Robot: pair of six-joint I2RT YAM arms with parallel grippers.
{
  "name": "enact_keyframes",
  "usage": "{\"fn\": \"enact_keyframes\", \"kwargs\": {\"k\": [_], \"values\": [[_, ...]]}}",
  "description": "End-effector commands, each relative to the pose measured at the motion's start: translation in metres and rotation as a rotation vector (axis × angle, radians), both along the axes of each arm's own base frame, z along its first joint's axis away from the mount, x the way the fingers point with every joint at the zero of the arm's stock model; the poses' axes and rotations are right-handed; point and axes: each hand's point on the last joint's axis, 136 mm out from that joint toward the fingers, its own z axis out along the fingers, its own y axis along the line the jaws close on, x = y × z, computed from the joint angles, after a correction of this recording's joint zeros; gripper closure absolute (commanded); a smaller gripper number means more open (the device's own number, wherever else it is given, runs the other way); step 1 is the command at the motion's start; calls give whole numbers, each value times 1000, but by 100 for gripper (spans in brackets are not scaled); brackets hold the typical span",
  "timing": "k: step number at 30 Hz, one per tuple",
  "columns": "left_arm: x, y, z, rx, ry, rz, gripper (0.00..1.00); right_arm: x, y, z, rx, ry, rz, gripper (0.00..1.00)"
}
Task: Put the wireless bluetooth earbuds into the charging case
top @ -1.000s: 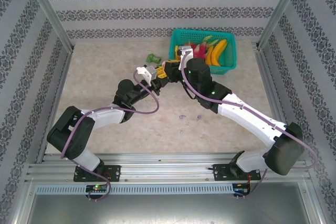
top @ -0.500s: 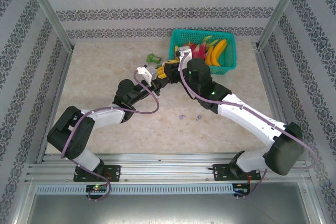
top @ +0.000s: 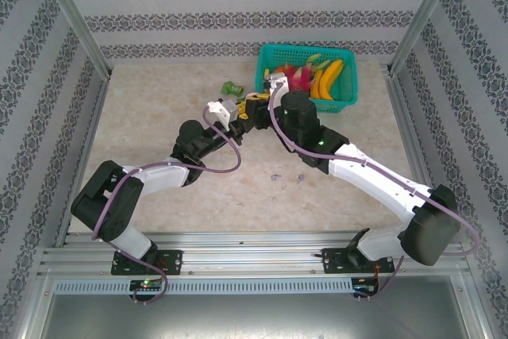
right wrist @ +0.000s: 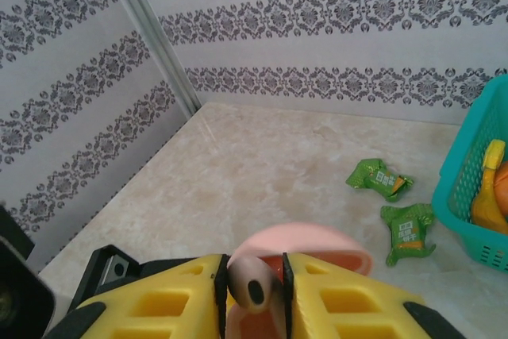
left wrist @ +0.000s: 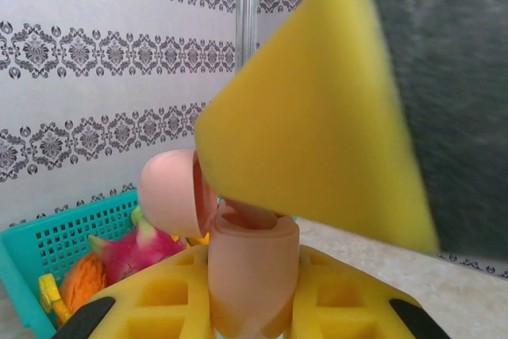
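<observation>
Earbud (right wrist: 254, 287) is hanging pinched in right gripper (right wrist: 255, 274) above the charging case (left wrist: 252, 263) — left gripper (left wrist: 254, 317) clamping it; off-centre release is risking a miss.

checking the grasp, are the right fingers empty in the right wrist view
No, a pale pink earbud sits between the yellow right fingers, close to the pink charging case.

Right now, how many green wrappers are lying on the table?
2, both on the table left of the teal basket in the right wrist view: the far green wrapper toward the wall, the near green wrapper closer to the camera. Others may be hidden.
</observation>
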Motion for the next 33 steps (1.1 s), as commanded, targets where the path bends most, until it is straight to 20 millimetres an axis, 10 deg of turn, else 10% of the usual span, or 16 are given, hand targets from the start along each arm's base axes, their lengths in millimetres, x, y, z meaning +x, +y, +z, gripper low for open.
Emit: {"fn": "enact_keyframes", "kwargs": {"k": [1,33], "values": [[-12,4,49,-93,-117,-10,100,-9,1,-19,-38,57,17,72],[-14,1,10,-66,-35,-30,100,14,-5,7,82,81,-33,64]]}}
